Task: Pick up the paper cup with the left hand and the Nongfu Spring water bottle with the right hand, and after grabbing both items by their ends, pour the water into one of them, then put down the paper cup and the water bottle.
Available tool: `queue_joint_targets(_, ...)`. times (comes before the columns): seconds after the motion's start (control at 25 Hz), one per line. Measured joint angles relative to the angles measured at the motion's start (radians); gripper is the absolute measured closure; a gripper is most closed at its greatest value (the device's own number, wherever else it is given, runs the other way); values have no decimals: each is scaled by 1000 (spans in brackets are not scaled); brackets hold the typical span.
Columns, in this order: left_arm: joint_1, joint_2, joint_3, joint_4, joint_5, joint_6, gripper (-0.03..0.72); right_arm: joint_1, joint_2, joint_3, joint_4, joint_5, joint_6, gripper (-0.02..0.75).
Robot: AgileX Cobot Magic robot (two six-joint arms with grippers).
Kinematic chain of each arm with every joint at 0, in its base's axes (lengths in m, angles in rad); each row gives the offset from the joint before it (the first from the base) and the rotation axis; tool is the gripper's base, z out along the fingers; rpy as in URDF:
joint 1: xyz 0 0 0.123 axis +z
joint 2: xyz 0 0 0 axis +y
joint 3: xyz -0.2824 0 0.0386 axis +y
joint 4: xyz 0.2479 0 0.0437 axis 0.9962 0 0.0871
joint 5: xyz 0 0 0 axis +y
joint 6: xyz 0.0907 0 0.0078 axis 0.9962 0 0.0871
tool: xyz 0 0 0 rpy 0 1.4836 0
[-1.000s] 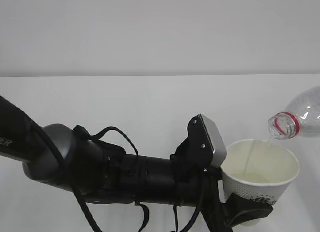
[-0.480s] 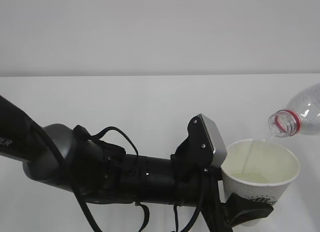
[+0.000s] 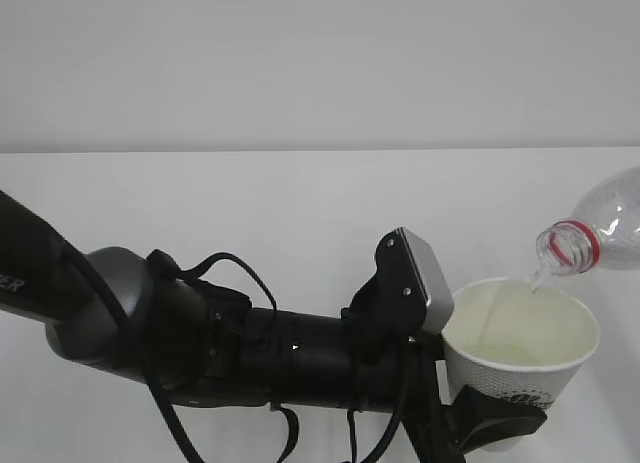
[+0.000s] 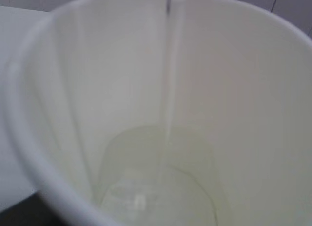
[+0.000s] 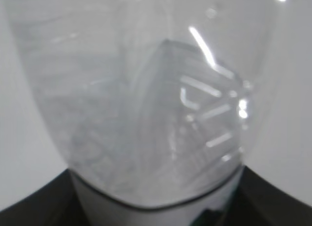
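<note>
Pouring stage, seen from three cameras. My left hand (image 3: 480, 423) reaches in from the left above the white tabletop (image 3: 250, 203), its black fingers (image 3: 500, 419) clasped round the lower wall of the paper cup (image 3: 520, 368), which stands upright at lower right of the exterior view. The Nongfu Spring water bottle (image 3: 600, 233) enters from the right edge, tilted with its open mouth and red neck ring just above the cup's far rim. The water (image 3: 487, 328) falls as a thin stream into the cup; the left wrist view shows it landing in a shallow pool (image 4: 161, 187) at the bottom. My right fingers clasp the bottle's body (image 5: 146, 104), dark parts visible beneath it.
</note>
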Motion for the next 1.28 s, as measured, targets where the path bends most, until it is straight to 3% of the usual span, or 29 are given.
queue_joint_targets(1.28, 0, 0, 0, 0, 1, 0, 187, 6, 0, -1, 3, 0, -17, 276)
